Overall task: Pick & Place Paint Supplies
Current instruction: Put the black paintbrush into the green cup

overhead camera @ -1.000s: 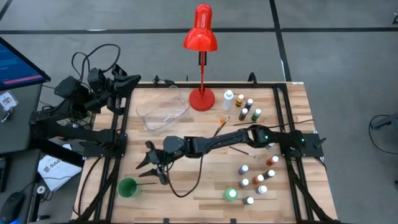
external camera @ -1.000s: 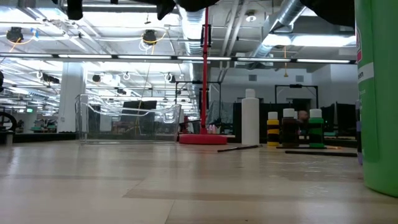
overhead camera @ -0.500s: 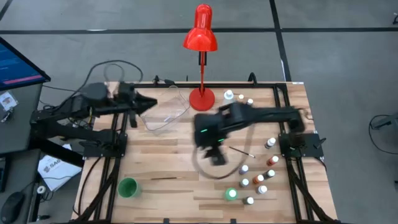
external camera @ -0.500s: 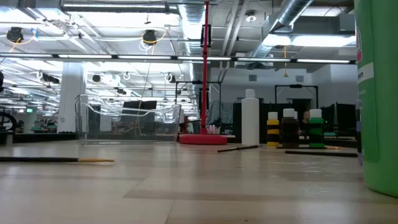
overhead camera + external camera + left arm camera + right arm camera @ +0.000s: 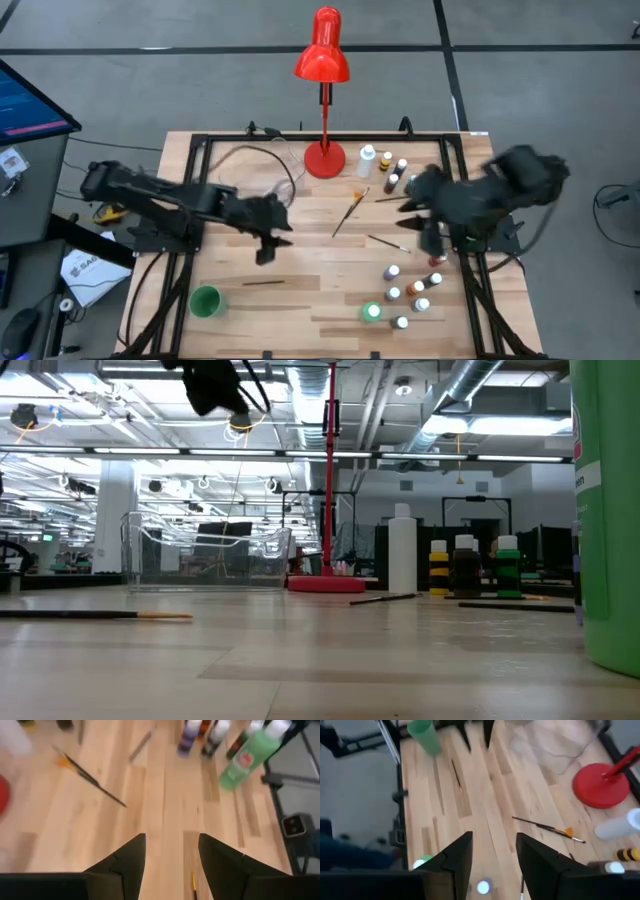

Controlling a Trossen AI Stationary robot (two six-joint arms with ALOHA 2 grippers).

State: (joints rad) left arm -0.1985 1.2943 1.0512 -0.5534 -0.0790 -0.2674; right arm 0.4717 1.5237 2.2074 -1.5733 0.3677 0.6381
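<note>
I see the pale slatted wooden table [image 5: 330, 300], grain running lengthwise. My left gripper [image 5: 266, 250] hangs over its middle, fingers apart and empty; my right gripper [image 5: 415, 198], also parted and empty, hovers near the small white-capped paint bottles [image 5: 415, 290] clustered at the right edge. Thin dark brushes [image 5: 349, 212] lie loose between them.

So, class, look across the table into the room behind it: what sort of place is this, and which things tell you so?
Probably a big workshop or lab hall: bare ducts and strip lights overhead, and a metal frame bolted round the wooden table.
</note>
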